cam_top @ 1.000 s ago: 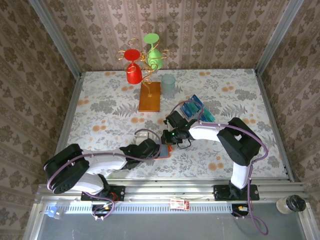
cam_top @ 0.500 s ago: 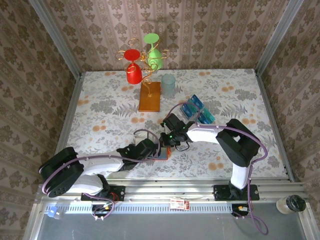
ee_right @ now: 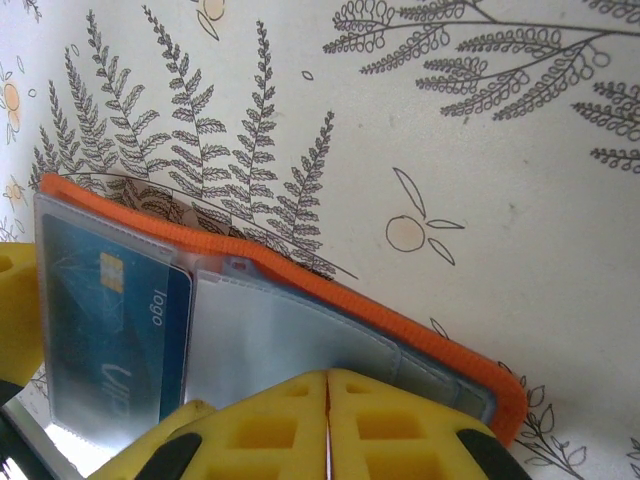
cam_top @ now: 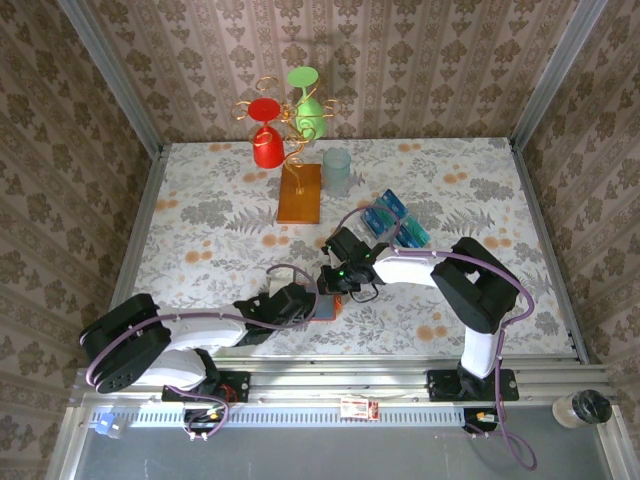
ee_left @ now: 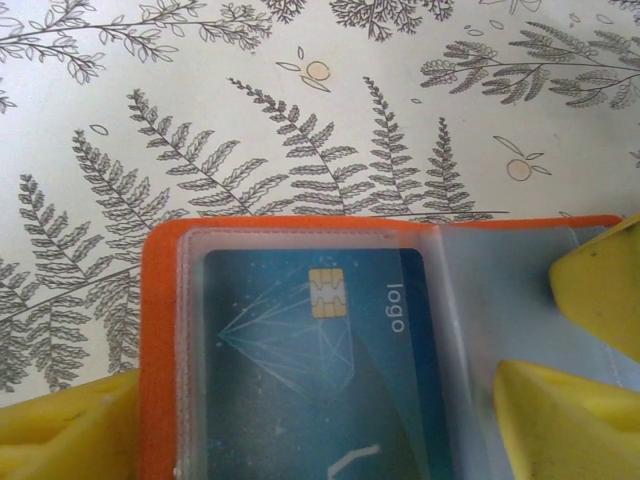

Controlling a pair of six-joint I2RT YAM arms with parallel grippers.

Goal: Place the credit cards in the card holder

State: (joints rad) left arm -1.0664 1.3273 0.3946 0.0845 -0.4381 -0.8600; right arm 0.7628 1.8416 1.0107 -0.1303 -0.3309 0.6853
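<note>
The orange card holder [cam_top: 327,307] lies open on the table near the front. In the left wrist view a blue credit card [ee_left: 300,350] with a gold chip sits inside its clear sleeve, within the orange border [ee_left: 160,330]. My left gripper [ee_left: 320,425] is open, one yellow finger on each side of that sleeve. My right gripper [ee_right: 328,385] is shut, its tips resting on the clear sleeves next to the card [ee_right: 105,330], and one right finger [ee_left: 600,290] shows in the left wrist view. More blue and teal credit cards [cam_top: 396,220] lie fanned behind the right arm.
A gold wire stand on an orange-brown base [cam_top: 300,195] holds a red cup [cam_top: 266,140] and a green cup [cam_top: 308,110] at the back. A pale glass tumbler [cam_top: 337,171] stands beside it. Patterned walls close in the table on three sides.
The right gripper has slid a little nearer onto the holder. The left gripper has barely moved, staying over the holder.
</note>
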